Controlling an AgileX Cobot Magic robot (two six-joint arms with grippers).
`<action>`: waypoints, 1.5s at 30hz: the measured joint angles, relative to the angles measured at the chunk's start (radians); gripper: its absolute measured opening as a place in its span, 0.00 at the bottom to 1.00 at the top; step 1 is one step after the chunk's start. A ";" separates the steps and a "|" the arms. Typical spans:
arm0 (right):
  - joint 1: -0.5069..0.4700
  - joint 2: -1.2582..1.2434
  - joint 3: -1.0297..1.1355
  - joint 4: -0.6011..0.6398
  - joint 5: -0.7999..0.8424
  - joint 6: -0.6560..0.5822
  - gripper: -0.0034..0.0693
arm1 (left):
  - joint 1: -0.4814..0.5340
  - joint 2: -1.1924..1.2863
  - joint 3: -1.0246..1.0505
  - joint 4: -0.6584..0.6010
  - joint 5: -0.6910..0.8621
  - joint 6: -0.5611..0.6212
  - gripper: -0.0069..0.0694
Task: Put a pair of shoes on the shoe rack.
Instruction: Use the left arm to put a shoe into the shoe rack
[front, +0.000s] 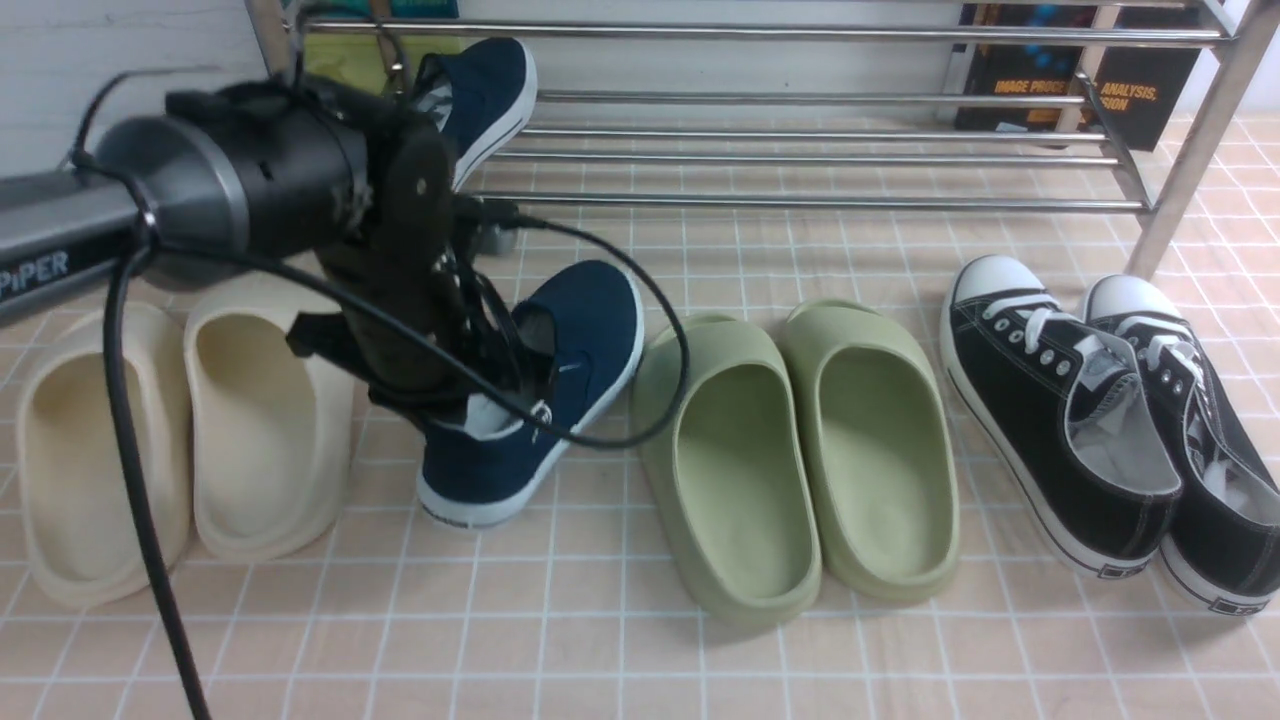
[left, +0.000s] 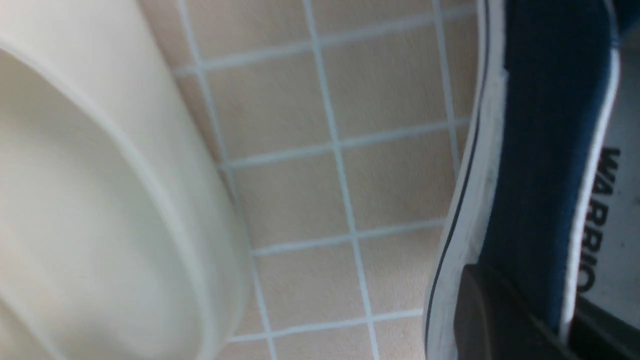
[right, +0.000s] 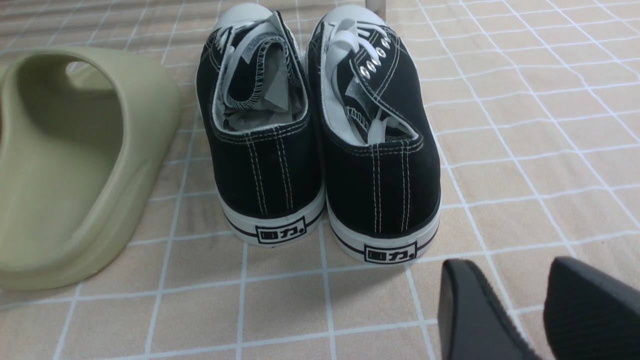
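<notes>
The left gripper (left: 540, 310) is closed on the left side wall of the navy sneaker (front: 580, 340), one finger outside the canvas, the other inside against the lining. To do this lift well, I'd squeeze firmly, raise the side gently, then bring the whole shoe up level; held only by its thin side edge, it could swing toe-down. The cable looping over it wants watching too.

That sneaker hangs right under the hand, over the tiled surface between the cream clogs (front: 255, 430) and the green slides (front: 745, 470). Its mate (front: 495, 95) sits beyond the hand, on the chrome rack (front: 800, 203), so I'd set this one close beside it, toe pointing the same way.
</notes>
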 joint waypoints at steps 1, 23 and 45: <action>0.000 0.000 0.000 0.000 0.000 0.000 0.37 | 0.017 0.000 -0.044 -0.008 0.011 0.002 0.13; 0.000 0.000 0.000 0.000 0.000 0.000 0.37 | 0.152 0.269 -0.475 -0.147 -0.016 0.074 0.13; 0.000 0.000 0.000 0.000 0.000 0.000 0.37 | 0.153 0.469 -0.740 -0.147 -0.184 -0.022 0.35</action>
